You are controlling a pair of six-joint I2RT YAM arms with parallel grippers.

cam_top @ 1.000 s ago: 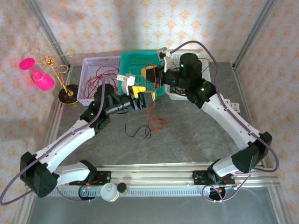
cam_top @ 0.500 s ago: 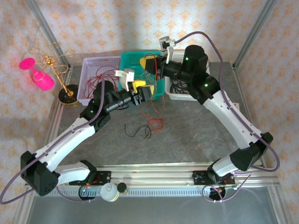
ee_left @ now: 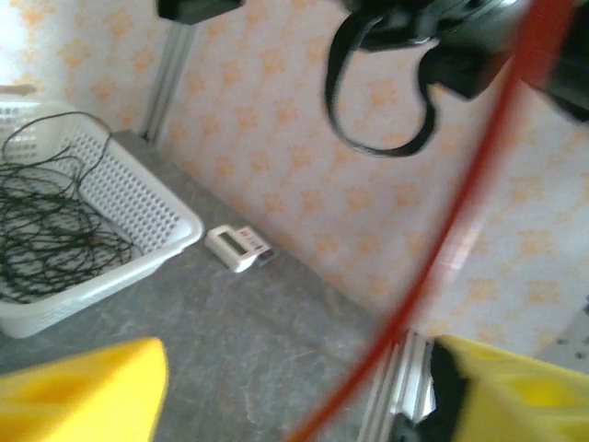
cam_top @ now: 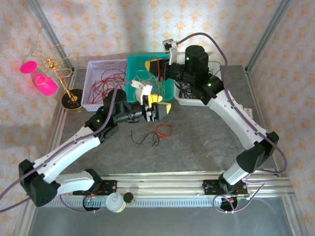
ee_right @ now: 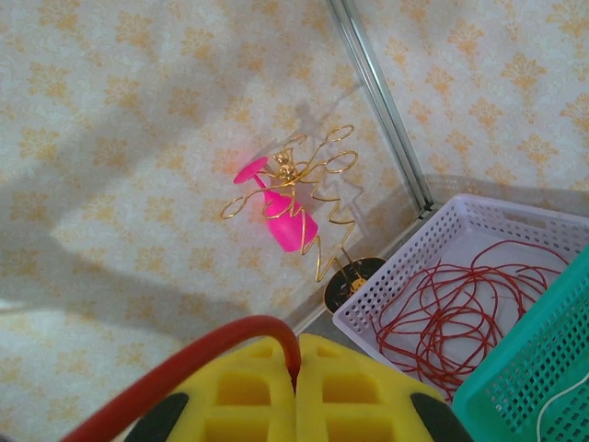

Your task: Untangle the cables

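In the top view, some of the cables (cam_top: 160, 131) lay in a small loose heap on the desk (cam_top: 197, 142), at six o'clock from the left hand (cam_top: 161, 103) and near it. The right hand (cam_top: 155, 67) was up at twelve o'clock, over the green basket (cam_top: 134, 65). In the left wrist view, the left hand (ee_left: 299, 391) was open. Its yellow fingers (ee_left: 78, 391) were far apart and held nothing. A blurry red cable (ee_left: 463, 212) ran between them from one o'clock down to six o'clock and did not touch either one. In the right wrist view, the right hand (ee_right: 296, 368) was shut tight. The red cable (ee_right: 202, 352) was pinched between its fingers and curved away to eight o'clock. I think a few things could go wrong. The cable was thin and hung free, so the left hand might close on air. If the two hands pulled too hard, the knot might get tighter. The cable might also slip out of the right hand.
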